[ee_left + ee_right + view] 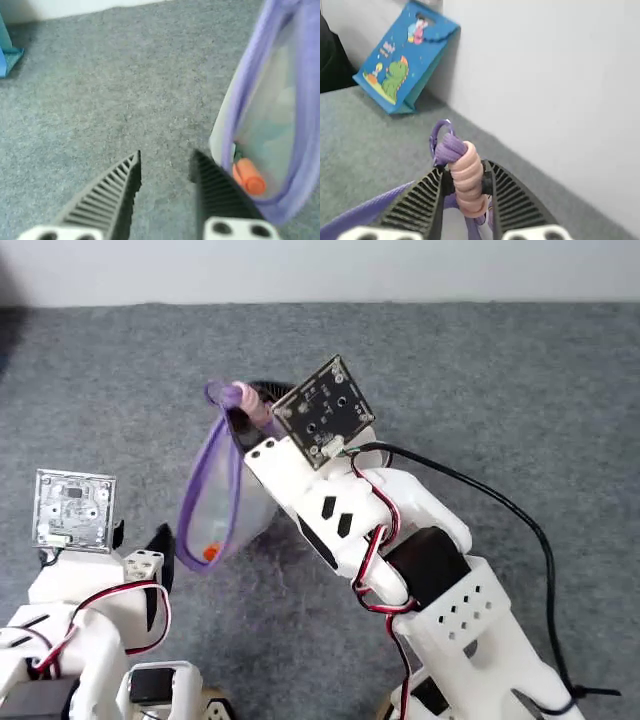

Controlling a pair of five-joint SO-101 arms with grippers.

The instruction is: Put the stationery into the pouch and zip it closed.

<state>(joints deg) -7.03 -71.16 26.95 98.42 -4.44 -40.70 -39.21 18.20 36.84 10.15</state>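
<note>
A clear pouch (215,500) with purple trim hangs lifted off the grey mat, its mouth open. My right gripper (250,418) holds it by its far end, shut on the pink coiled zipper pull (467,177) with a purple strap and ring (440,135). An orange pen (210,553) lies in the pouch's low near end, also seen as the orange pen (248,179) through the pouch wall (270,120). My left gripper (165,167) stands open just beside that low end, over bare mat, holding nothing; in the high view the left gripper (140,538) is at the lower left.
Grey mat (480,380) covers the table up to a white wall (545,75). A blue gift bag (400,60) with a dinosaur print leans against the wall. A black cable (520,515) runs along the right arm.
</note>
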